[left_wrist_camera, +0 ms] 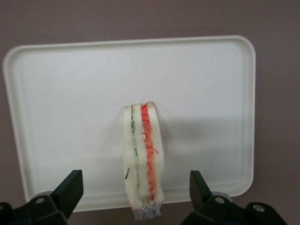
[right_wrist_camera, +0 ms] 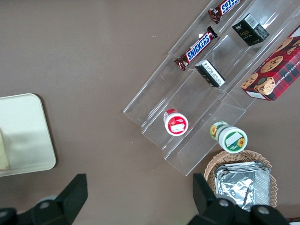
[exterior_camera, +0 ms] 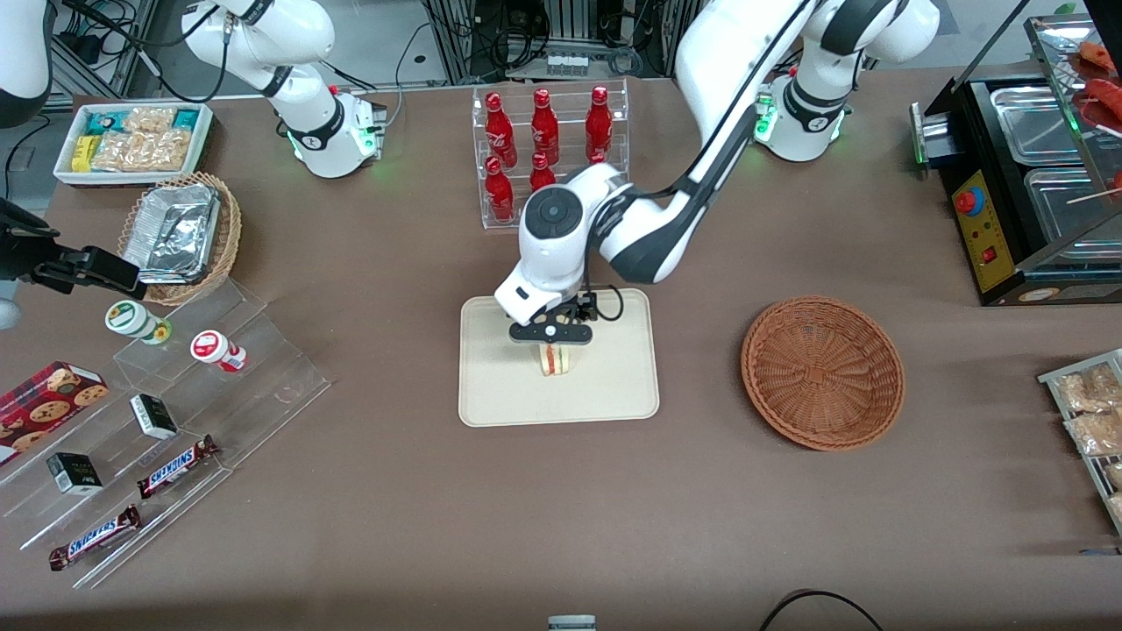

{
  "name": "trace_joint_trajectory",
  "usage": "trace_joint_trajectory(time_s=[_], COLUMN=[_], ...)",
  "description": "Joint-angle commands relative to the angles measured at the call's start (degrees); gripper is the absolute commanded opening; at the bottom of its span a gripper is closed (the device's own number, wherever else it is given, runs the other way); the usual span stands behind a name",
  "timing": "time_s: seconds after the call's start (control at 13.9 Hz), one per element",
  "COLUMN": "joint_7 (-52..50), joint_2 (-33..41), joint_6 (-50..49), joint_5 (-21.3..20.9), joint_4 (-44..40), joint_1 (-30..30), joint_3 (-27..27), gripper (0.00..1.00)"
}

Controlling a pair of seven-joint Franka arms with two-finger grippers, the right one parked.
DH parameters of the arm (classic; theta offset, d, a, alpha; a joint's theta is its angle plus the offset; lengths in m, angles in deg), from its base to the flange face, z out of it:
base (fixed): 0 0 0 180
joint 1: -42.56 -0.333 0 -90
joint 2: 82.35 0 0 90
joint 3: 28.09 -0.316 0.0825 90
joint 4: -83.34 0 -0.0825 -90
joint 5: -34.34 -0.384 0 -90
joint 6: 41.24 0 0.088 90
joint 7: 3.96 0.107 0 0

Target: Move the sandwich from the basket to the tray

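Observation:
The sandwich (exterior_camera: 552,359) stands on its edge on the cream tray (exterior_camera: 614,386), near the tray's middle. Its red and green layers show in the left wrist view (left_wrist_camera: 143,159), where the tray (left_wrist_camera: 70,93) fills most of the picture. My left gripper (exterior_camera: 552,336) is moving well above the sandwich, open. Its two fingers stand wide apart and touch nothing (left_wrist_camera: 135,182). The reddish-brown basket (exterior_camera: 822,372) sits beside the tray toward the working arm's end of the table and holds nothing.
A clear rack of red bottles (exterior_camera: 548,149) stands farther from the front camera than the tray. A stepped acrylic display (exterior_camera: 175,412) with snack bars and small tubs, a tan basket with foil trays (exterior_camera: 180,235) and a white snack box (exterior_camera: 136,140) lie toward the parked arm's end. A food warmer (exterior_camera: 1021,175) stands at the working arm's end.

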Motion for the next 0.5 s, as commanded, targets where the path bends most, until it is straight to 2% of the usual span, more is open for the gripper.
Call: trace_joint_trajectory(time_s=[0.0,0.22,0.43], joint_7=[-1.83,-2.19,-0.7], joint_2=[7.29,14.23,20.74], joint_6=[-5.61,-12.55,-19.67], joint_5=[0.7,0.79,0.97], joint_4=[1.26,1.35,1.88], joint_1=[-2.3,-6.86,-13.98], joint_3=[-0.12,-0.12,0.06], gripper=[1.0,1.0,1.0])
